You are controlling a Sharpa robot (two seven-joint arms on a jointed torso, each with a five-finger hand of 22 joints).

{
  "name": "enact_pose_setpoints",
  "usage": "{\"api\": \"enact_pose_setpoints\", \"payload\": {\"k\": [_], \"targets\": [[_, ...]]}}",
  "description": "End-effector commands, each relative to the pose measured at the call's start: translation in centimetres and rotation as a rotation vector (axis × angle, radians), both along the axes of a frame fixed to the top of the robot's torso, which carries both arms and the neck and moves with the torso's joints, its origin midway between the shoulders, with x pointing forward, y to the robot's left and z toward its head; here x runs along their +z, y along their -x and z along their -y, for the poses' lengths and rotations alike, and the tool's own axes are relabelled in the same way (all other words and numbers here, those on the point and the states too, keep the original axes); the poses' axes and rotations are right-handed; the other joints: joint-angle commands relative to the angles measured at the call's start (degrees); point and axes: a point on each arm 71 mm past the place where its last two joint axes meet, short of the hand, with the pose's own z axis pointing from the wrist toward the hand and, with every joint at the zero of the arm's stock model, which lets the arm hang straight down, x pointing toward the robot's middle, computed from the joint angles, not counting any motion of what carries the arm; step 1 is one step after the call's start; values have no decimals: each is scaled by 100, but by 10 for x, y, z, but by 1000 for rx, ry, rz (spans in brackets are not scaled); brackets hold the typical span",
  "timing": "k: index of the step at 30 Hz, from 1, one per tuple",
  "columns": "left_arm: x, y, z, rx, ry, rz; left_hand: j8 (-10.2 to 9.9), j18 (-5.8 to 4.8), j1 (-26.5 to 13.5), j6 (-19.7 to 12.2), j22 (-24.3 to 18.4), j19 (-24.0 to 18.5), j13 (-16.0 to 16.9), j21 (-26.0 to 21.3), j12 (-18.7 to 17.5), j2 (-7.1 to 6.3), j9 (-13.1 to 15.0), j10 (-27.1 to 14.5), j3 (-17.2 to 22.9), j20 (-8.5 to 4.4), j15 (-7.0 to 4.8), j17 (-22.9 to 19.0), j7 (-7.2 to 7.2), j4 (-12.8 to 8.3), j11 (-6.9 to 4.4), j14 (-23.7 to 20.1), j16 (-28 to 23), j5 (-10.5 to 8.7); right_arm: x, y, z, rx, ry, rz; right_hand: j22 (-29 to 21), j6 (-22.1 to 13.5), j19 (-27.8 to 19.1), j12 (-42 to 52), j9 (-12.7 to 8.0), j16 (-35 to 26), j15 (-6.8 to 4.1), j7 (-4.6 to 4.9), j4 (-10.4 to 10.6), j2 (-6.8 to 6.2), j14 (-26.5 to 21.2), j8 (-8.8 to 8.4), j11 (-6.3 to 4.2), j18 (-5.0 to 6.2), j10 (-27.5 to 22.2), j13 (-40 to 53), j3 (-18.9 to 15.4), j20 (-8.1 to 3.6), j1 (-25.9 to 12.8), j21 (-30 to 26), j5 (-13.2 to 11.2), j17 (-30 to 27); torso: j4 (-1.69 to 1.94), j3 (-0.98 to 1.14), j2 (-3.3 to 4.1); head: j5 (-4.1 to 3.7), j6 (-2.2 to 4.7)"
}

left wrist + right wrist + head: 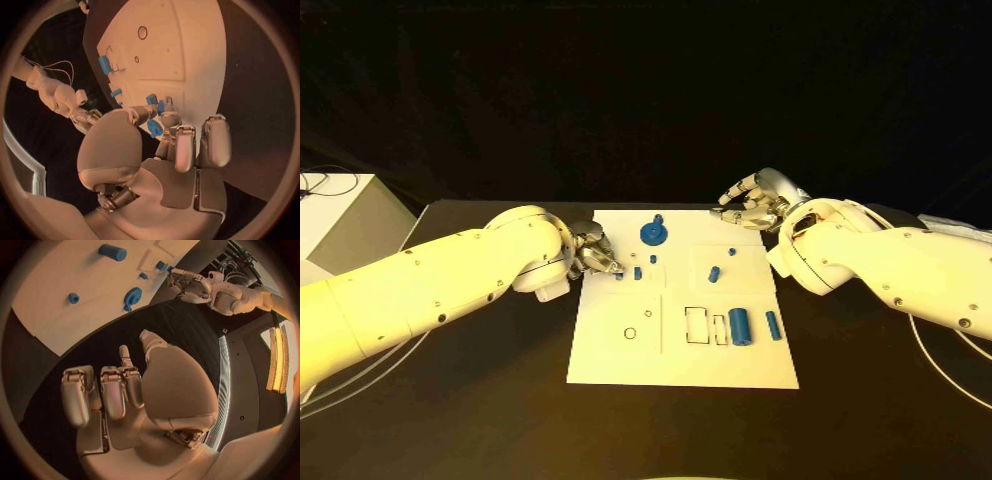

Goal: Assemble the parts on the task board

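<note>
Biggest thing first: the black tabletop (473,400), w/ the white task board (678,362) lying flat in the middle, prob so both arms can reach it from either side

Left hand (596,250) is parked over the board's far-left edge, fingers bunched down on a small blue part (154,128). Left wrist view has it pinched between the fingertips (170,118), so it's grasping that piece, looks like it's lining it up w/ a slot there, tho I can't tell if it's seated yet

Right hand (759,202) sits off the far-right corner of the board, over bare tabletop. Fingers are extended but nothing's in them afaict, so part open and empty, prob just staying out of the way

Then the parts on the board: the round blue disc part (653,234) near the far edge, the big blue cylinder (738,326) and a thinner blue peg (772,323) lying on the near-right, next to the outlined slots. A small blue piece (714,272) sits mid-right. Most still look loose, so early-ish imo
</note>
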Motion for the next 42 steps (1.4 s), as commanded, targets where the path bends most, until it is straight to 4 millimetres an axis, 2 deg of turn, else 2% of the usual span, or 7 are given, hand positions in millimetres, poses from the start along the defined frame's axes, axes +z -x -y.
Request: {"api": "enact_pose_setpoints", "payload": {"k": [1, 11, 34, 42], "targets": [[-2, 1, 3, -43, -43, -10, 26, -31, 9, 35, 28, 38, -15, 31, -8, 71, 11, 15, 813, 13, -31, 1326, -15, -789, 10, 537, 14, 30, 0, 1, -1, 7, 10, 8, 1397, -27, 528, -16, 5, 0, 20, 1, -1, -18, 591, 33, 19, -40, 212, 1161, 49, 18, -48, -16, 37, 1444, -2, -2, 2, -2, -22], [-2, 0, 6, -72, -87, -8, 26, -29, 3, 31, 22, 34, -24, 29, -14, 73, 12, 11, 818, 12, -32, 1323, -16, -793, 9, 536, 12, 31, 0, 1, 0, 7, 11, 7, 1397, -27, 528, -16, 5, 0, 20, 1, -1, -18, 591, 33, 19, -40, 212, 1161, 49, 18, -48, -16, 37, 1444, -1, 0, -8, 0, -49], [1, -3, 6, -42, -76, 37, 37, -43, -14, 33, 79, 74, 36, 58, 23, 80, 20, 47, 842, 6, -38, 1344, -21, -817, 3, 544, 25, 41, 1, 1, 1, 7, 11, 7, 1397, -27, 528, -16, 5, 0, 20, 1, -1, -18, 591, 33, 19, -40, 212, 1161, 49, 18, -48, -16, 37, 1444, 2, -5, -2, -8, -66], [-1, -4, 5, -36, -71, 25, 42, -43, -21, 34, 81, 76, 17, 59, 13, 76, 23, 41, 850, 4, -41, 1336, -23, -828, 1, 542, 20, 49, 1, 2, 0, 8, 11, 5, 1397, -27, 528, -16, 5, 0, 20, 1, -1, -18, 591, 33, 19, -40, 212, 1161, 49, 18, -48, -16, 37, 1444, 0, -6, -2, -18, -52]]}}
